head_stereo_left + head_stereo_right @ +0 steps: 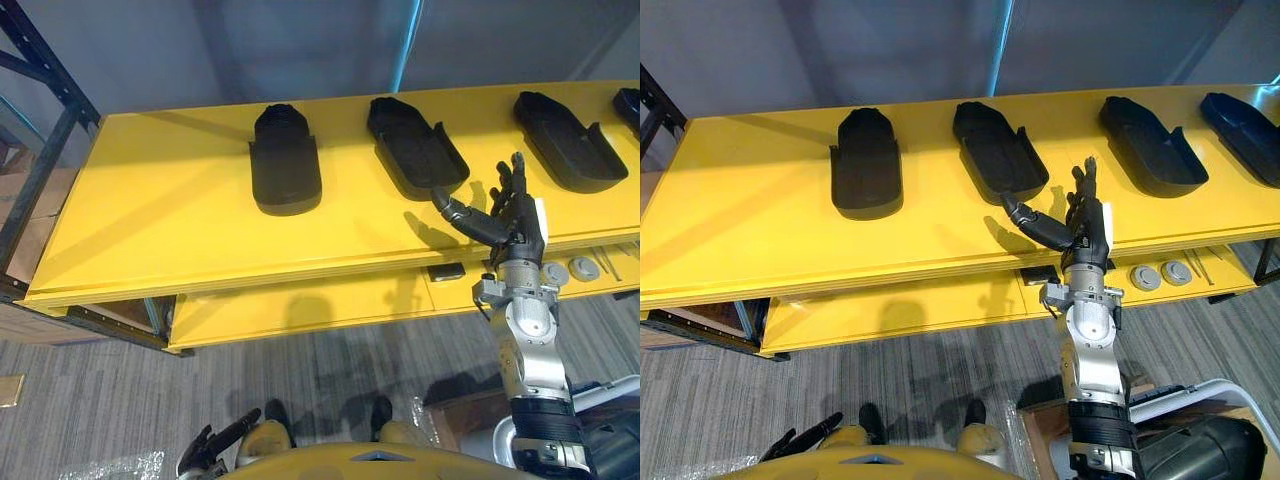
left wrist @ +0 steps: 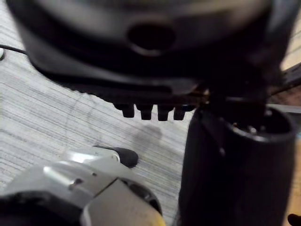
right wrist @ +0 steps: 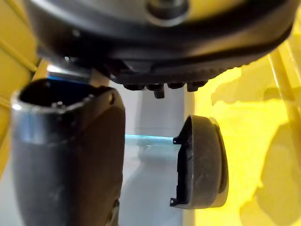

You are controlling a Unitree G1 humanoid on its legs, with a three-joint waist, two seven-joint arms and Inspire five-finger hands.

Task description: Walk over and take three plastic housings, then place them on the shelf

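Several black plastic housings lie in a row on the yellow shelf top (image 1: 150, 230): one at the left (image 1: 285, 160), one in the middle (image 1: 415, 145), one to the right (image 1: 567, 140) and another at the far right edge (image 1: 630, 105). My right hand (image 1: 512, 215) is raised over the shelf's front edge, open, fingers straight and thumb stretched toward the near end of the middle housing. It holds nothing. In the right wrist view a housing (image 3: 202, 162) lies past the fingertips, apart from them. My left hand (image 1: 215, 445) hangs by my side, open and empty.
A lower yellow shelf (image 1: 300, 310) juts out under the top one, carrying round grey parts (image 1: 570, 270) and a small dark piece (image 1: 447, 271). A dark metal rack frame (image 1: 50, 150) stands at the left. Grey striped carpet (image 1: 250, 370) covers the floor.
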